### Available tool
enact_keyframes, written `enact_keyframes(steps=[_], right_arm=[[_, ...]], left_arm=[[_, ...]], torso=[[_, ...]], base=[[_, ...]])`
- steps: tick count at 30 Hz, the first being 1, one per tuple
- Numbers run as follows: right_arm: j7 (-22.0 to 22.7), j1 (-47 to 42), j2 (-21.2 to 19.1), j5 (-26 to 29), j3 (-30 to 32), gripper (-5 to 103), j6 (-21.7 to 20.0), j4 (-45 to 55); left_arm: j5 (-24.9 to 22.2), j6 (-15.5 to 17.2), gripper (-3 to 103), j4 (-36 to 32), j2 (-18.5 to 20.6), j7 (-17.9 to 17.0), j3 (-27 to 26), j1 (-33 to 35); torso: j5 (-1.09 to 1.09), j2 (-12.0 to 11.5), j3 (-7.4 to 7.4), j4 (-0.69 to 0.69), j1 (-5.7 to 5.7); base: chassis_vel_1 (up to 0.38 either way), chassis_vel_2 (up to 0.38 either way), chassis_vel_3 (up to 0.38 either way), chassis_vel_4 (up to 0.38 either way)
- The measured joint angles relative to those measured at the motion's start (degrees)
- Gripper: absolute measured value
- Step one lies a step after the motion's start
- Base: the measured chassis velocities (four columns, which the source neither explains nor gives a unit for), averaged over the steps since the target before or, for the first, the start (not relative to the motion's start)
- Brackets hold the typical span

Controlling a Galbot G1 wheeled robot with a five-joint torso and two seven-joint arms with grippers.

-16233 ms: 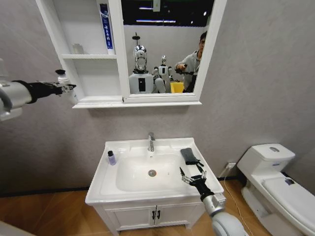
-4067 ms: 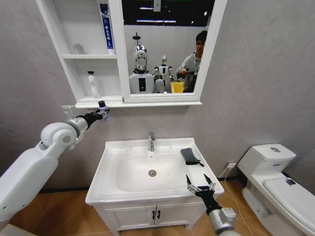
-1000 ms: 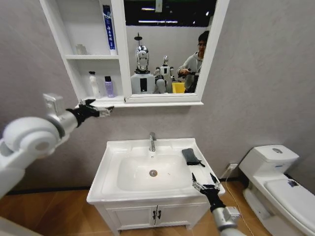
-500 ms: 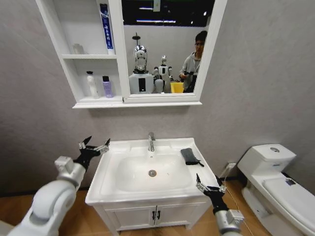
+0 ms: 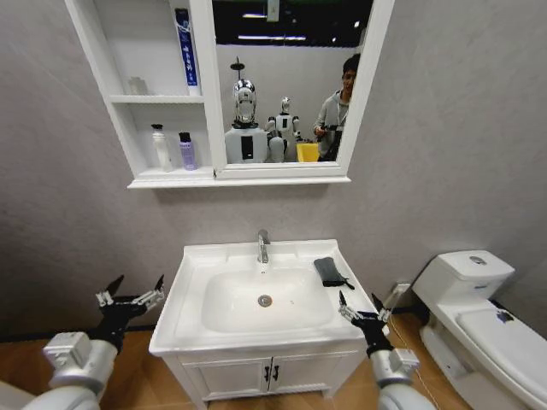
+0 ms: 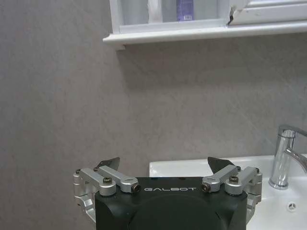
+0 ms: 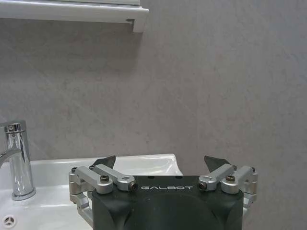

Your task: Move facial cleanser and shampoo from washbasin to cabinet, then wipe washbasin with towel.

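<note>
Lowered beside the washbasin point(image 5: 256, 337), left pincer point(image 5: 130, 298) is spread empty; right pincer point(image 5: 359, 311) spread too.

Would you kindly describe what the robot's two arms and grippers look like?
Both arms are glossy white, rounded shells ending in black wrist sections. The left gripper and right gripper match: a black housing printed "GALBOT" in white, silver metal linkages with dark screws, and two thin black pointed fingertips.

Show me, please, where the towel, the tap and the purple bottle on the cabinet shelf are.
towel point(image 5: 328, 271), head view, middle of the folded cloth.
tap point(image 5: 263, 246), head view, upright chrome body.
purple bottle point(image 5: 186, 155), head view, middle of its body.
</note>
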Motion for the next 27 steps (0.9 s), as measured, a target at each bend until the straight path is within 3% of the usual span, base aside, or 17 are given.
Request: enact_keyframes(steps=[3,12,15,16,19,23,27], right_arm=[[0.09,2.5,-2.0,1.3,-0.77,100,-0.84,-1.56],[4.05,13.8,-7.91,8.99,-4.58,100,-10.39,-8.91],[8.58,22.48,-12.78,19.46,-8.63,100,-18.37,-11.81],[8.58,22.48,-12.78,19.46,-8.63,100,-18.37,-11.81],[10.29,29.28,-15.2,26.95,-13.3,100,-22.79,-14.11],[12.53,34.26,-15.39,31.54,-18.63,100,-26.15,-16.43],[13.79,36.07,-14.87,32.38,-21.06,100,-27.61,-18.23]], left_arm=[[0.16,-0.03,100,0.03,0.06,0.01,0.38,0.38],[3.31,-0.41,100,0.16,1.99,0.88,4.54,1.27],[4.7,-0.7,100,0.21,0.93,1.21,5.49,1.01],[4.7,-0.7,100,0.21,0.93,1.21,5.49,1.01],[5.17,-0.8,100,0.23,0.26,1.27,5.85,0.99],[5.21,-0.87,100,0.24,-0.09,1.27,5.67,1.03],[5.12,-0.92,100,0.25,-0.16,1.27,5.45,0.95]], torso=[[-0.02,0.0,0.01,0.02,0.01],[-0.01,-0.01,0.01,-0.03,0.01],[-0.02,-0.01,0.01,0.0,0.01],[-0.02,-0.01,0.01,0.0,0.01],[-0.01,-0.01,0.01,0.02,0.02],[-0.02,-0.01,0.01,0.01,0.02],[-0.01,-0.01,0.0,0.0,0.02]], base=[[0.0,0.0,0.0,0.0],[0.0,0.0,0.0,0.0],[0.0,0.0,0.0,0.0],[0.0,0.0,0.0,0.0],[0.0,0.0,0.0,0.0],[0.0,0.0,0.0,0.0],[0.0,0.0,0.0,0.0]])
